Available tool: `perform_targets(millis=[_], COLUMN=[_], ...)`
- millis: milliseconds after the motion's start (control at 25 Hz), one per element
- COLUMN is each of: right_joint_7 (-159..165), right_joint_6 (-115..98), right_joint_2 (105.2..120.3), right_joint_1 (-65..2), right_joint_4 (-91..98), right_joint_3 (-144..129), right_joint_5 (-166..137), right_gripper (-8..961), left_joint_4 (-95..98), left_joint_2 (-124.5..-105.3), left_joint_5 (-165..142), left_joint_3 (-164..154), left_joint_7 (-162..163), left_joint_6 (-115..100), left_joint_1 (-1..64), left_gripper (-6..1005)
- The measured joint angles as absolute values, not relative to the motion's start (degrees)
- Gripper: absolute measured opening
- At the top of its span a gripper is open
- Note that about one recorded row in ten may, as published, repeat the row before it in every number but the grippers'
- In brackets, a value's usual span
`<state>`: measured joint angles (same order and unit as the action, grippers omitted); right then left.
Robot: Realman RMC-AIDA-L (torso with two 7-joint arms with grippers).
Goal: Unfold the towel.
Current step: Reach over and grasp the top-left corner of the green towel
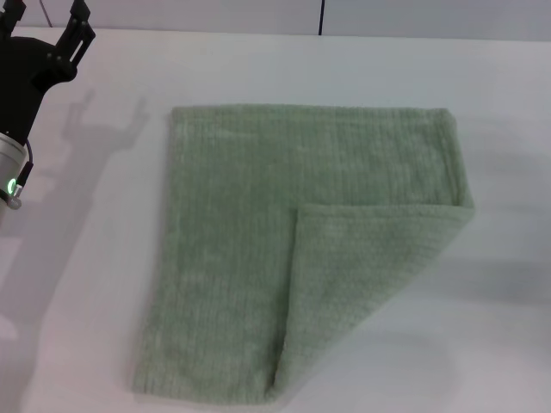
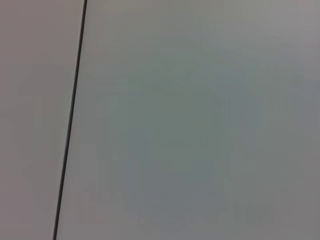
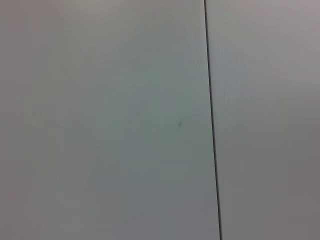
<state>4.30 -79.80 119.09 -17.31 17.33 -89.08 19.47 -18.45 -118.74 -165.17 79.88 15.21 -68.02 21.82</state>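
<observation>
The pale sage-green towel [image 1: 258, 232] lies flat on the white table [image 1: 86, 284] in the head view. Its near right corner is folded over onto the cloth as a triangular flap [image 1: 362, 275]. My left gripper [image 1: 52, 30] is at the far left, up near the table's back edge, well clear of the towel and holding nothing; its dark fingers stand apart. My right gripper is out of view. Both wrist views show only bare white surface with a dark seam.
A dark seam line [image 1: 321, 17] runs in the wall behind the table. The left arm's silver wrist with a green light [image 1: 12, 172] hangs over the left side of the table.
</observation>
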Motion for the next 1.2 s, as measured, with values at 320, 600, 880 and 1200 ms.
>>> perform_targets(millis=[320,600,880,1200], right_joint_7=[4.30,4.25,4.22,4.21], right_joint_6=[-80.15,-80.19,-80.23,-80.24], right_joint_2=[119.09,119.09,119.09,119.09], right_joint_1=[-17.30,-17.38,-17.56,-17.68], right_joint_4=[17.01,16.94,17.01,17.05], right_joint_3=[-89.03,-88.96,-88.62,-88.65], right_joint_5=[19.68,19.76,19.78,19.78], right_gripper=[755,755,755,755], left_joint_4=[-18.65,-18.78,-19.02,-19.11], left_joint_2=[-118.77,-118.83,-118.74,-118.61], left_joint_5=[-165.29,-165.25,-165.27,-165.32], left_joint_3=[79.68,78.70,75.79,75.17], left_joint_7=[15.58,15.64,14.90,15.82], left_joint_6=[-68.26,-68.31,-67.90,-67.27], left_joint_1=[21.76,21.95,22.09,22.46], left_gripper=[843,827,811,577])
